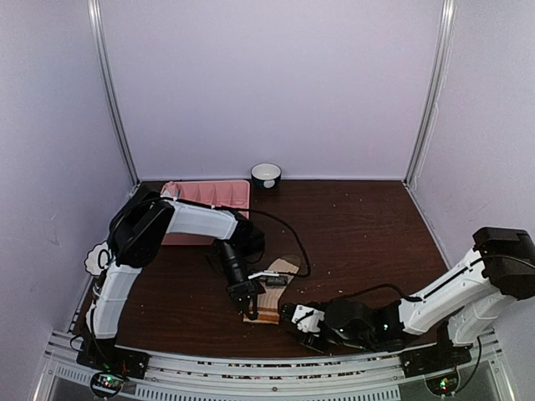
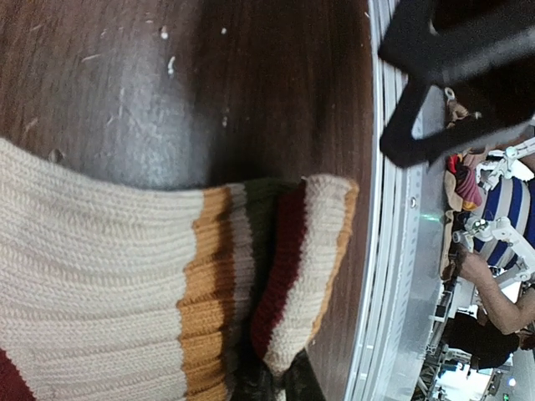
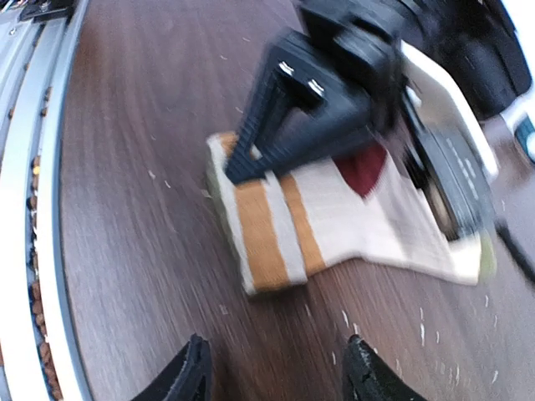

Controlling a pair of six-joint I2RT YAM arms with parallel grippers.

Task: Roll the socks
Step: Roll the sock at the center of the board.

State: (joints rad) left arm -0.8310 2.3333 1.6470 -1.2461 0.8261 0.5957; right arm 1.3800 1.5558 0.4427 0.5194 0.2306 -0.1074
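Note:
One tan sock (image 1: 266,311) with tan, brown and maroon stripes lies flat near the table's front edge. Its cuff (image 2: 313,251) is folded back over the leg. My left gripper (image 1: 245,292) comes down on that end, and in the left wrist view the left gripper (image 2: 280,386) is shut on the folded cuff. The right wrist view shows the sock (image 3: 334,219) with the left gripper's black fingers (image 3: 251,150) on its striped end. My right gripper (image 3: 280,376) hovers low over bare table just short of the sock, open, with nothing between its fingers; in the top view the right gripper (image 1: 294,319) sits right of the cuff.
A pink divided tray (image 1: 216,195) lies at the back left, partly under the left arm. A small white-and-dark bowl (image 1: 266,175) stands against the back wall. A metal rail (image 1: 251,368) runs along the near edge, close to the sock. Crumbs dot the wooden table.

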